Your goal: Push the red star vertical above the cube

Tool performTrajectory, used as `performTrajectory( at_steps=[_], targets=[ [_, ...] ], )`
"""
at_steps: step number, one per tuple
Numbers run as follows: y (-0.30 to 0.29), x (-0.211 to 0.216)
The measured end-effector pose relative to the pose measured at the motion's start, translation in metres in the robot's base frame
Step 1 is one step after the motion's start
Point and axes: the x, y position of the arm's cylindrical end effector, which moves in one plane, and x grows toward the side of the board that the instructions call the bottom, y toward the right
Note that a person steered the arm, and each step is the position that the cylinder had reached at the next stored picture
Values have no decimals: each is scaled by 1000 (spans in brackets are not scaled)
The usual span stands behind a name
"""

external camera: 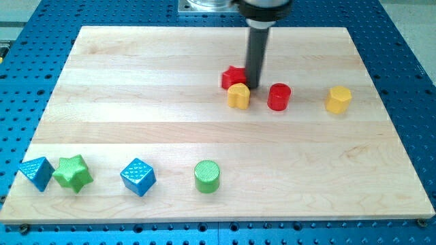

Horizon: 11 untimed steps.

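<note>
The red star (232, 77) lies in the upper middle of the wooden board, partly hidden behind a yellow block (238, 96) that touches its lower side. My tip (253, 86) stands right against the red star's right side, just above and right of the yellow block. The blue cube (138, 177) sits near the view's bottom left, far below and left of the star.
A red cylinder (278, 96) stands just right of my tip. A yellow hexagonal block (338, 99) lies further right. A green cylinder (207, 176), a green star (73, 173) and a blue triangular block (37, 173) line the bottom edge of the board (381, 197).
</note>
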Motion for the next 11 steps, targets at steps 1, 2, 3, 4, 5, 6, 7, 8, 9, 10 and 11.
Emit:
performTrajectory(
  at_steps=[1,2,3,4,5,6,7,8,9,10,11],
  targets=[
    [-42,-1],
    [-30,-1],
    [-24,6],
    [-60,9],
    [-100,5],
    [-142,-37],
    [-181,-58],
    [-133,-54],
    [-109,-29],
    [-124,-3],
    [-152,-3]
  ],
)
